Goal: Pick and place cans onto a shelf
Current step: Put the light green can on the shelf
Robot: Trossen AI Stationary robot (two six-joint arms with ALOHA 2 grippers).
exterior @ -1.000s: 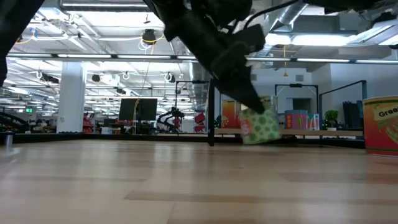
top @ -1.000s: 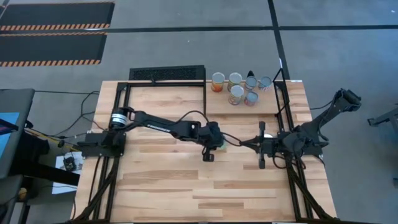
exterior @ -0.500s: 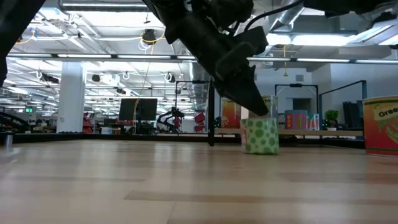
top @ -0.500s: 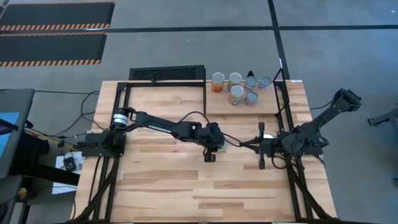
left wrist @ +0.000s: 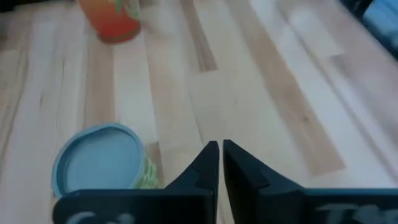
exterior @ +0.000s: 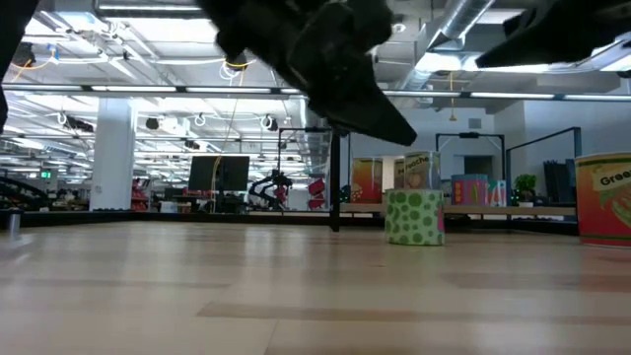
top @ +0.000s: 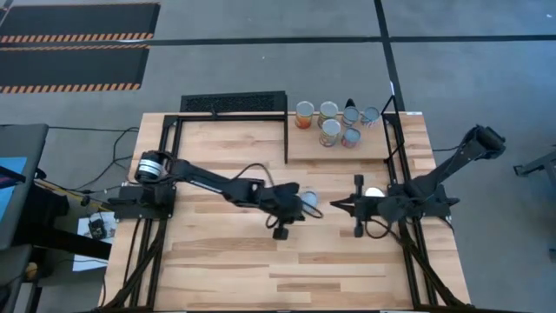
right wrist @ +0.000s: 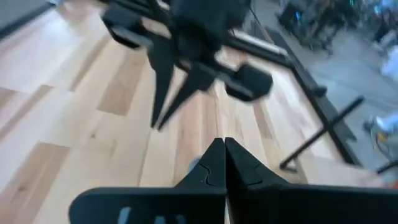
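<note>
Both arms are dark, slim and jointed, with black cables looping along them. The left arm (top: 213, 181) has a silver ring near its base. Each gripper ends in two narrow, black, pointed fingers (left wrist: 205, 168).

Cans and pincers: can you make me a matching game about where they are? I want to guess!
Things:
1. green-dotted can
2. cluster of six cans
3. left pincer
4. right pincer

Places or states:
A. shut and empty, right beside the green-dotted can
B. on the shelf at the far side
C. standing upright, alone, mid-table
D. shut, reaching in from the table's right side

Pairs: 1-C, 2-B, 3-A, 4-D
</note>
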